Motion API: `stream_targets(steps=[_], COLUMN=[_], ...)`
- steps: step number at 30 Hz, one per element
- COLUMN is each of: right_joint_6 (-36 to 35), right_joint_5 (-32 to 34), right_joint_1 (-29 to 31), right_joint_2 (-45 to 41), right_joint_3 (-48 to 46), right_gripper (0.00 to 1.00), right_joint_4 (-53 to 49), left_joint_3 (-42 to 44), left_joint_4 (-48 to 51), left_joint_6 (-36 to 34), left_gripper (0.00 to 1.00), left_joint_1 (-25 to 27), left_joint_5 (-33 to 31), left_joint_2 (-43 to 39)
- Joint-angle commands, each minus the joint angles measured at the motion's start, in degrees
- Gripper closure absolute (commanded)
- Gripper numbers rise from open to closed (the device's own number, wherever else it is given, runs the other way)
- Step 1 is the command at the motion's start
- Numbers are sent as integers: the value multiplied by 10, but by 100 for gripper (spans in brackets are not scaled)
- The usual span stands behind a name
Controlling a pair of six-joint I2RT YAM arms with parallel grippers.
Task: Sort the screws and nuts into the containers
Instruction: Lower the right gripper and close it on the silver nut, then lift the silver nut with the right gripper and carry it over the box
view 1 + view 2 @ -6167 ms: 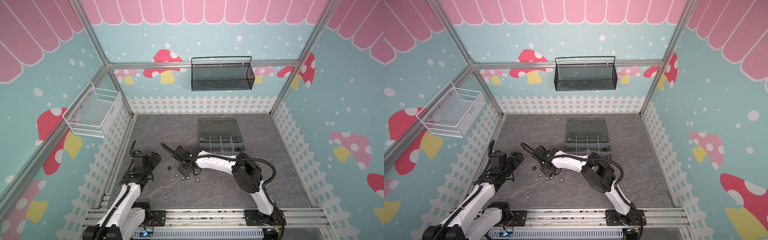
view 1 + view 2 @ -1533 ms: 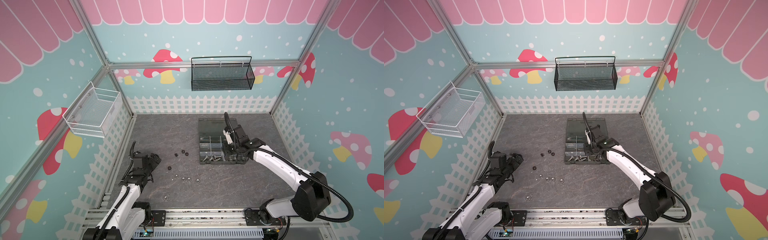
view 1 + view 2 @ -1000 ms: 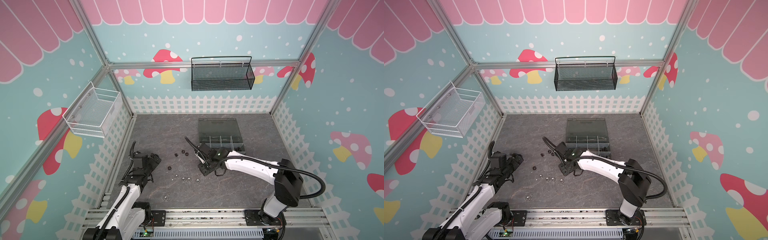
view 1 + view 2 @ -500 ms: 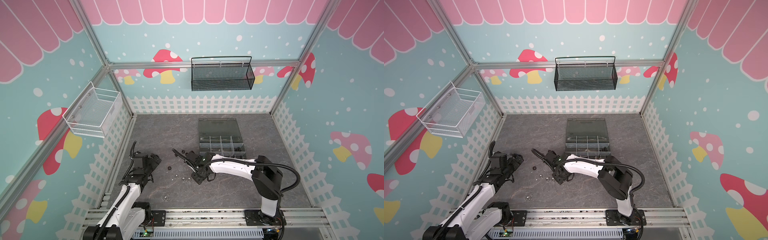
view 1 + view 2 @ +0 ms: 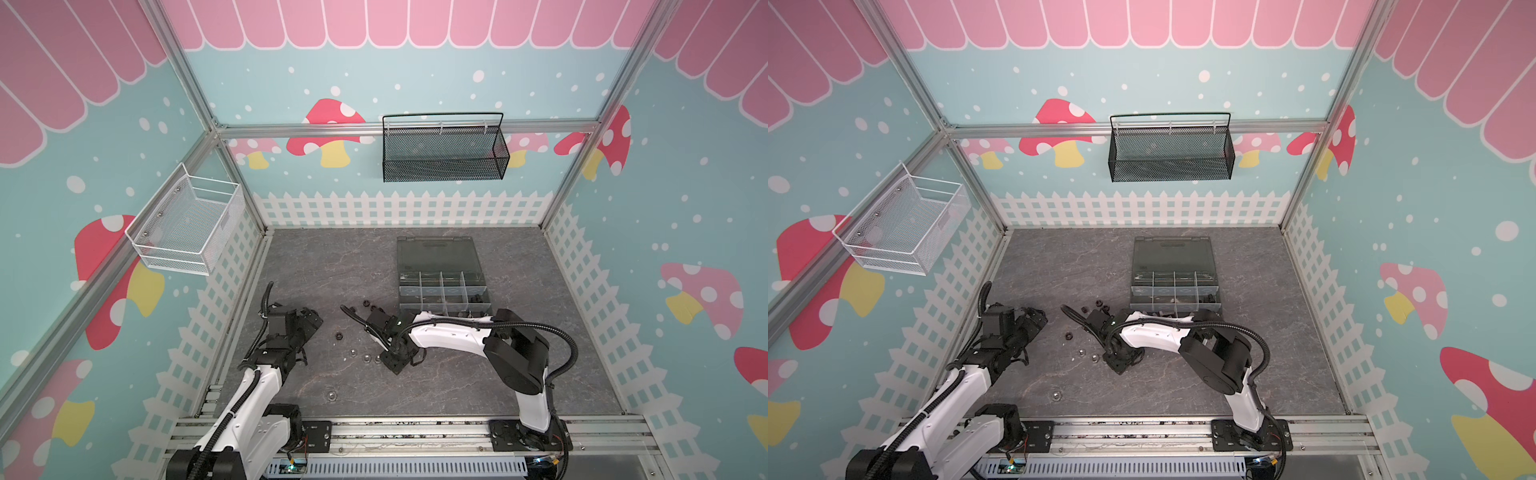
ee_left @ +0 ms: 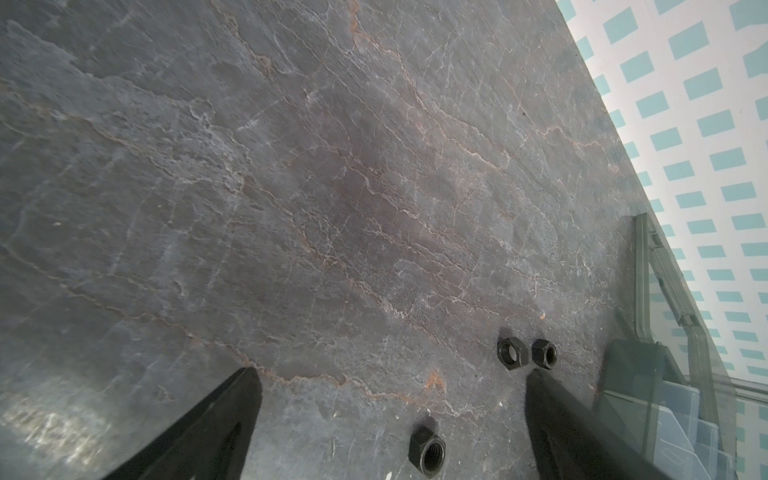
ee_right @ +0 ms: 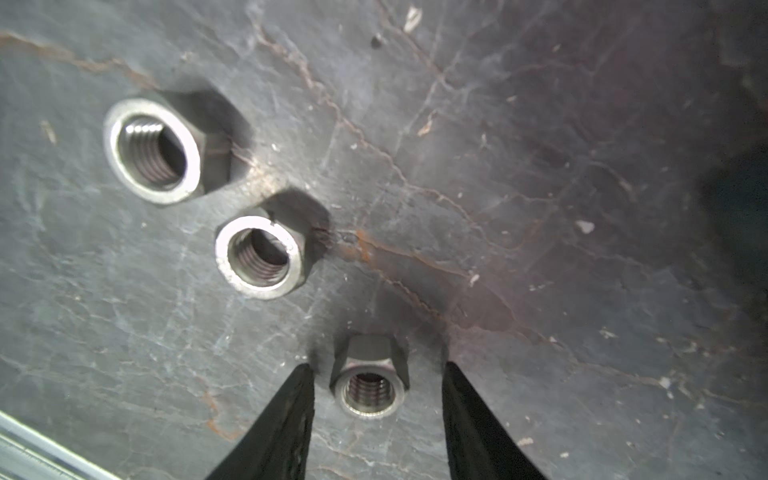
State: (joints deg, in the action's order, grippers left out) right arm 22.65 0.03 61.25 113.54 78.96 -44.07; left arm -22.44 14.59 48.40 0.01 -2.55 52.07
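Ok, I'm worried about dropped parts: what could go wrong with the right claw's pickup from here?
1. The silver nut sits only at the very tips of the right claw, whose jaws stand open either side; closing might squirt it out.
2. A second silver nut lies close by; a slip could knock it away.
3. The organizer box is some way off; a tip grip may drop the nut in transit.

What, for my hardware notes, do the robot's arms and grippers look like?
The left arm and right arm have white shells, black joints and black ribbed cable hoses. The left gripper and right gripper are black with tapered, pointed fingers.
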Motion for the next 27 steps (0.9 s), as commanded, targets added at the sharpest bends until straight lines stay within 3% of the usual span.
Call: stream_targets(steps=[1,14,17,27], right_joint_6=[-8,-9,-10,-3], right_joint_5=[-6,-30,-40,-12], right_joint_1=[6,5,5,5], right_joint_2=[12,17,15,0], right_joint_3=[9,-8,-13,-12], right_gripper=[50,63,70,82], right_joint_4=[-2,11,16,14], left_joint_3=[-12,-10,-10,-10], left_joint_4=[4,5,5,7], left_joint_6=[2,2,2,2], left_gripper=[0,0,0,0], left_joint_1=[-5,-5,-5,-6], left_joint_5=[0,-1,-1,0], left_joint_2=[0,-3,-4,-6])
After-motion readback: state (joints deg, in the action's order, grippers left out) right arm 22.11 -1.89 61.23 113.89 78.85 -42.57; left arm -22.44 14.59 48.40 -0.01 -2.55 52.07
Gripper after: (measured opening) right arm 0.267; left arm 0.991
